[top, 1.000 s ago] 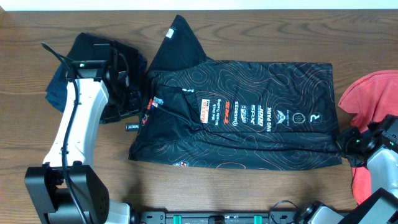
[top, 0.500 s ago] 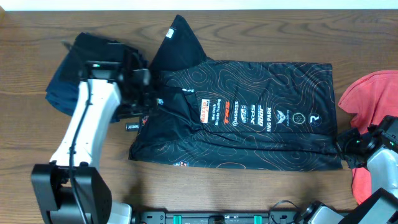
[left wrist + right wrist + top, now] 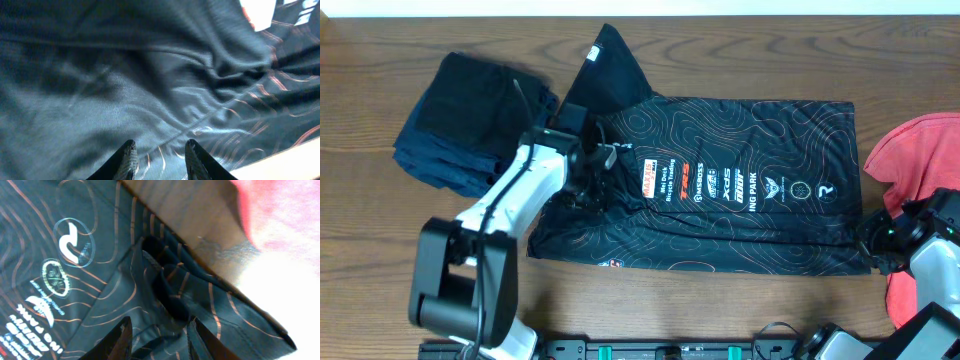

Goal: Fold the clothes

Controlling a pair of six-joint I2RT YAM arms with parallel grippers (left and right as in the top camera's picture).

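Jersey (image 3: 125, 75) under half-open left gripper (image 3: 160, 143)

**Black, orange and coral on brown wood**

The jersey (image 3: 740, 200) is black, covered with thin orange contour lines, and carries a row of white logos and one orange-red patch. In the right wrist view it also shows a white ringed "R" and a pale blue-green round badge. The T-shirt (image 3: 920, 150) is plain coral-red. The folded pile (image 3: 460, 120) is dark navy. The bench (image 3: 720, 60) is brown with darker wood grain. The left arm (image 3: 505, 200) is white with black joints. The left tool (image 3: 159, 155) and right tool (image 3: 159, 337) have black fingers.
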